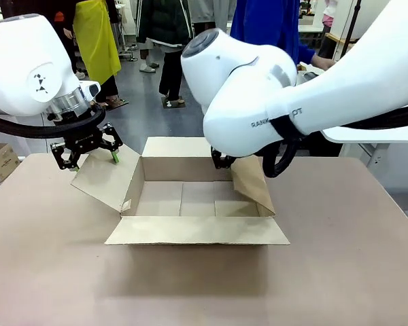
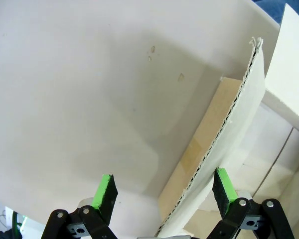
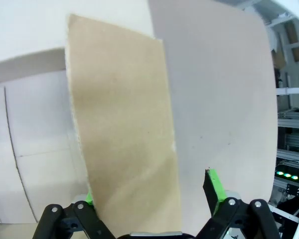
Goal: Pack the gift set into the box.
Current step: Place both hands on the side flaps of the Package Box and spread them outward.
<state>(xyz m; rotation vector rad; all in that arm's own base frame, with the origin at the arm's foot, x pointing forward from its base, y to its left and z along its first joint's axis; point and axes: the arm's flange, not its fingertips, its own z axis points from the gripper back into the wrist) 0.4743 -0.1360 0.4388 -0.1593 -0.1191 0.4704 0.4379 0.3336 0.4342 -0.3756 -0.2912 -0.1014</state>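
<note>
The large brown rectangular cardboard carton point(image 1: 197, 232) is matt, and its cut flap edge point(image 2: 234, 124) shows corrugated fluting. The grey-brown tabletop point(image 1: 340, 272) looks smooth and matt. The white arm casings point(image 1: 258, 88) are glossy plastic.

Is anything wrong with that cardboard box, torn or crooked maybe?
Nothing stands out. The box sits upright and open, its right flap leaning inward and the others splayed outward, with no tears seen. The left hand and right hand are each open astride one of its side flaps.
</note>
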